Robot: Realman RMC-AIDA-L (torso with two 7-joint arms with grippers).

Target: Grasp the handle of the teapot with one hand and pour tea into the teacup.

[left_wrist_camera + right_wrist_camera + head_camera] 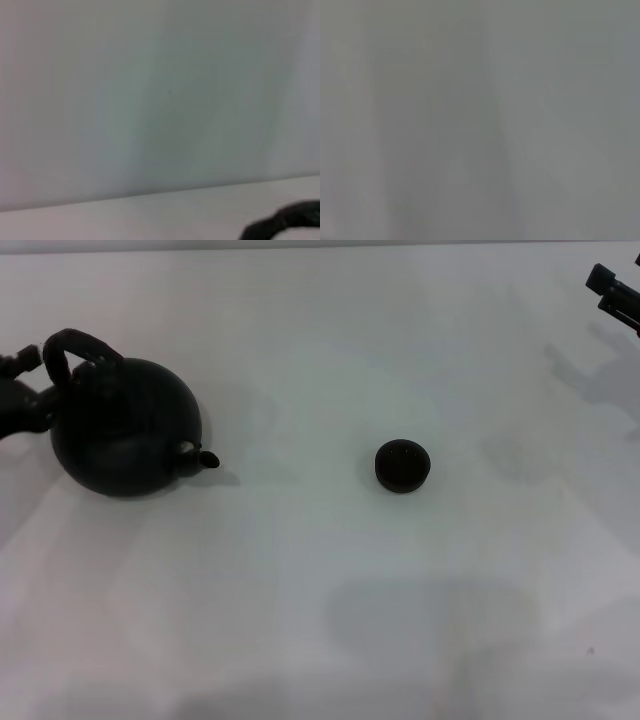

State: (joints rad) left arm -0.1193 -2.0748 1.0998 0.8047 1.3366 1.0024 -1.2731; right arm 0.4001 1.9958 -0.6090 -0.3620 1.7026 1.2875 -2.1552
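1. The teapot, a large round matte black pot with a bulbous body, sits at the nine o'clock edge of the white table, its short curved spout aimed toward three o'clock.
2. The handle, a dark arched hoop with a rough wrapped look, rises over the pot's top.
3. The left gripper is at the handle's nine o'clock side, close against it; it is opening, not clamped.
4. The teacup, a tiny round dark handleless bowl, stands well apart at the pot's three o'clock.
5. The right gripper hangs at two o'clock, well away from the cup, its pincer almost fully open.
6. The left wrist view catches only a dark curved edge.
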